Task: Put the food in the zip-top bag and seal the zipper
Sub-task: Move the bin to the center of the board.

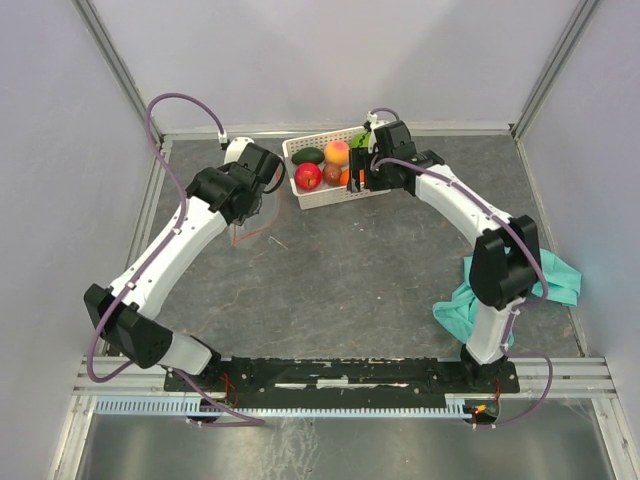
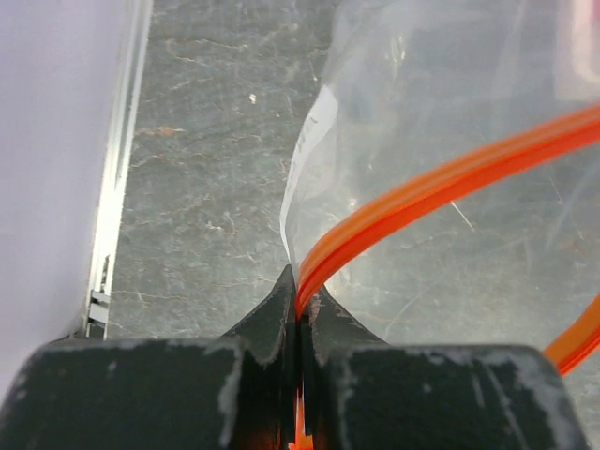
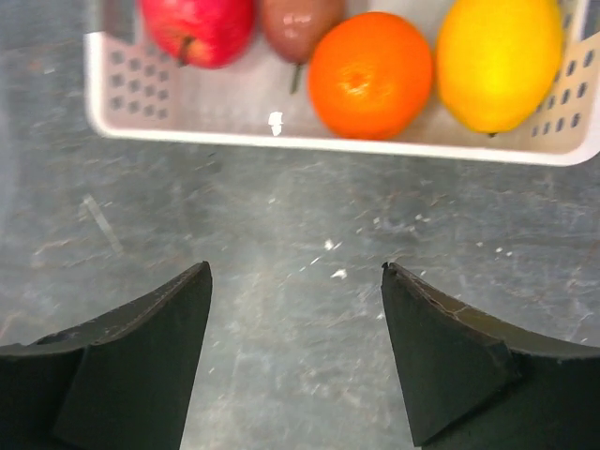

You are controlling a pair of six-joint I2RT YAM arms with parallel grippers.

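1. Zip-top bag of clear, crinkly plastic: left of centre in the overhead frame, with its mouth edge filling the right half of the left wrist frame.
2. Pinched at its thin orange-red zipper strip by the left gripper, jaws closed tight on the strip.
3. Likely very light, limp and slippery. Best taken at the stiffer zipper strip rather than the film, to keep the mouth spread.
4. Small round toy fruits lying in the white perforated plastic basket, upper centre of the overhead frame: red apple, brown fruit, orange, yellow-orange fruit.
5. Probably light, hard and smooth, so prone to rolling or squirting out of a pinch. Best gripped across the widest part, one at a time.
6. Right gripper: jaws spread wide, holding nothing, over the grey table just short of the basket's near wall.
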